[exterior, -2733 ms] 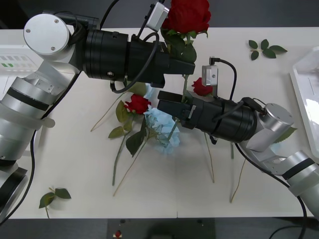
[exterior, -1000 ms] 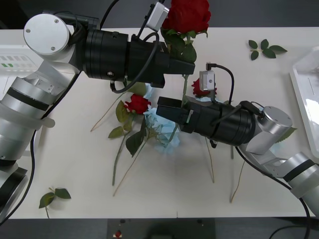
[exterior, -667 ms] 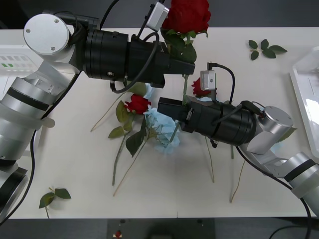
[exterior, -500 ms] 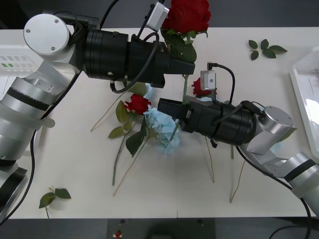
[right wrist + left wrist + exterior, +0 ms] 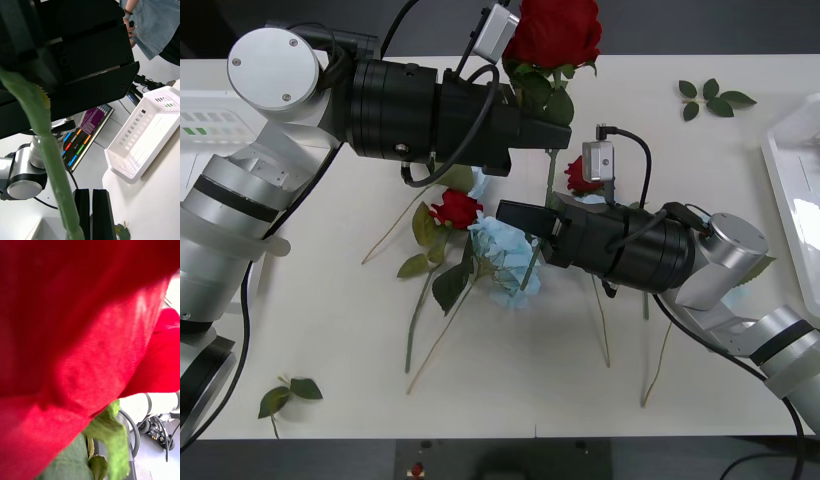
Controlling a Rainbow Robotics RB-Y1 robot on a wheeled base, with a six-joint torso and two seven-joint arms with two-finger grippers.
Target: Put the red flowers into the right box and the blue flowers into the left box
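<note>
Front view, surroundings: white table (image 5: 330, 330) strewn with loose leaf sprigs, one at the far right (image 5: 712, 98), one at the near left corner (image 5: 288, 392).
Front view, obstruction: both black forearms crossing over the flower pile at mid-table, hiding stems and part of the heads.
Front view, left gripper (image 5: 552, 132): raised at the far edge, clamped on the stem of a big red rose (image 5: 555, 30) held upright above the table.
Front view, right gripper (image 5: 520, 216): low over the pile, touching the blue flowers (image 5: 505, 262); clenched.
Front view, count: three red flowers visible, the held one, one left of the blue cluster (image 5: 455, 209), one behind the right wrist camera (image 5: 582, 176); one blue cluster in plain sight.
Front view, boxes: right box (image 5: 792, 190) at the right edge; left box (image 5: 210, 115) at the left edge, under the left arm.
Right wrist view: green stem (image 5: 50, 157) slanting close across the lens; black fingers (image 5: 99, 213) pressed side by side; white slotted tray (image 5: 148, 138) on the table beyond.
Left wrist view: red petals (image 5: 75, 333) pressed against the lens, green leaves (image 5: 107, 438) below.
</note>
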